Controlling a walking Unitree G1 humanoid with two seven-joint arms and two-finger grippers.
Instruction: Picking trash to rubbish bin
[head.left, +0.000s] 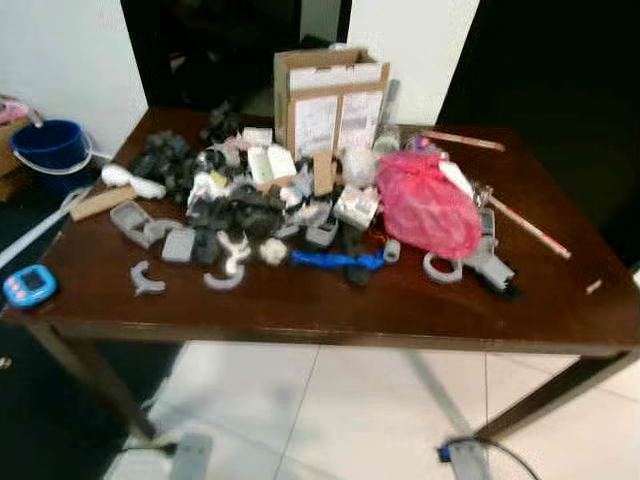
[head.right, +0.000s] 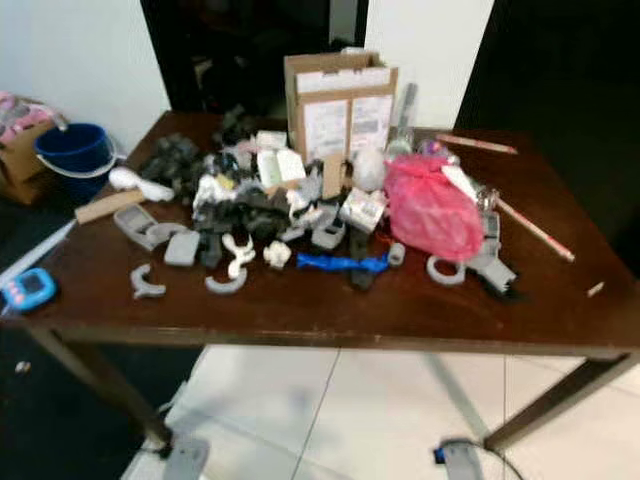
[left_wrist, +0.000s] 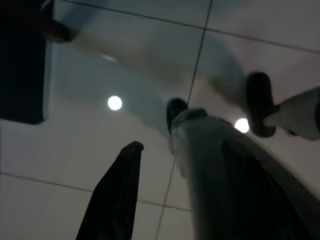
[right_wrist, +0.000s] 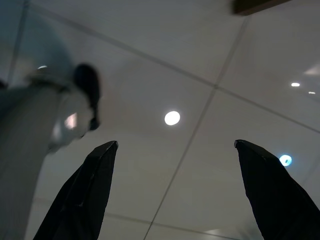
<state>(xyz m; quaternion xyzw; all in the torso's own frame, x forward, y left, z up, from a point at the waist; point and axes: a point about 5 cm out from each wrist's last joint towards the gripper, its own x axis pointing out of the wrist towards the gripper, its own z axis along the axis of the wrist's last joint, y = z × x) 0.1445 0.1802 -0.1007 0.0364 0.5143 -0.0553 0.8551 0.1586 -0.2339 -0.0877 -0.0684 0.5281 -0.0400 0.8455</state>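
a dark wooden table (head.left: 330, 310) stands on pale floor tiles (head.left: 330, 410) before a white wall, its top heaped with trash: grey and black plastic parts (head.left: 215, 215), a crumpled pink plastic bag (head.left: 428, 205), a blue strip (head.left: 335, 260) and an upright cardboard box (head.left: 330, 95) at the back. a blue bucket (head.left: 48, 148) sits on the floor beyond the table's left end. both arms hang low over the glossy tiles; the right gripper (right_wrist: 175, 187) has its black fingers spread wide and empty, while the left gripper (left_wrist: 170, 195) shows one finger clearly, so its spread cannot be judged.
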